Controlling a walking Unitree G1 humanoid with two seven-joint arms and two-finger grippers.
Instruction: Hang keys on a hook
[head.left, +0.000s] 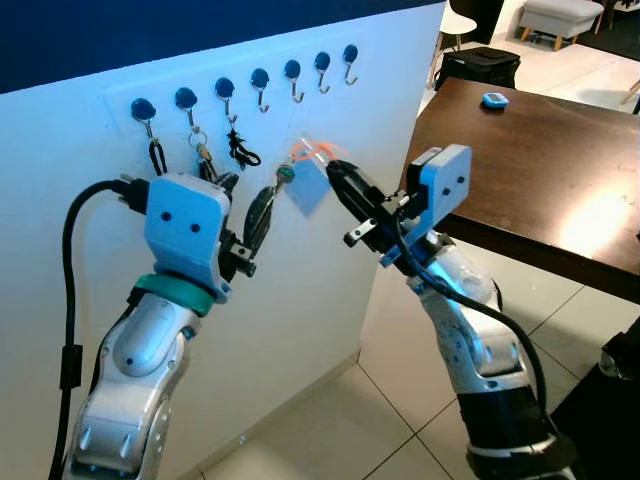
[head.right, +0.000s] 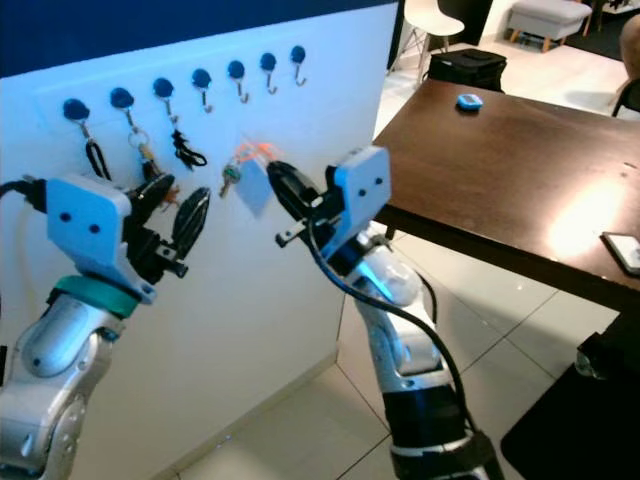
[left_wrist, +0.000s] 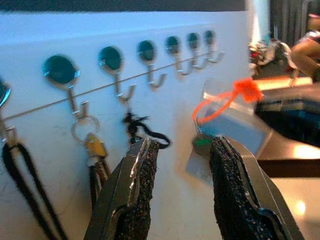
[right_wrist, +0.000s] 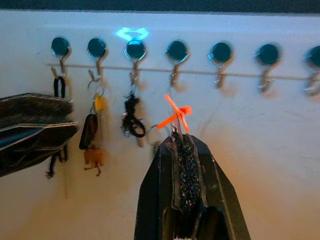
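Note:
A row of metal hooks on blue bases (head.left: 260, 78) runs along the white wall. The three leftmost hold a black loop (head.left: 157, 157), a bunch of keys with a yellow tag (right_wrist: 93, 132) and a black cord (head.left: 240, 152). My right gripper (head.left: 335, 172) is shut on a key set: an orange tie (right_wrist: 175, 115), a green key (head.left: 285, 174) and a clear tag (head.left: 308, 190). It holds the set just off the wall, below the fourth hook (right_wrist: 176, 52), which is bare. My left gripper (head.left: 245, 205) stands open beside the hung keys, holding nothing.
A dark brown table (head.left: 540, 170) juts out on the right, close to my right arm, with a small blue object (head.left: 494, 99) and a phone (head.right: 625, 250) on it. A black bag (head.left: 480, 65) sits behind it. Tiled floor (head.left: 380, 420) lies below.

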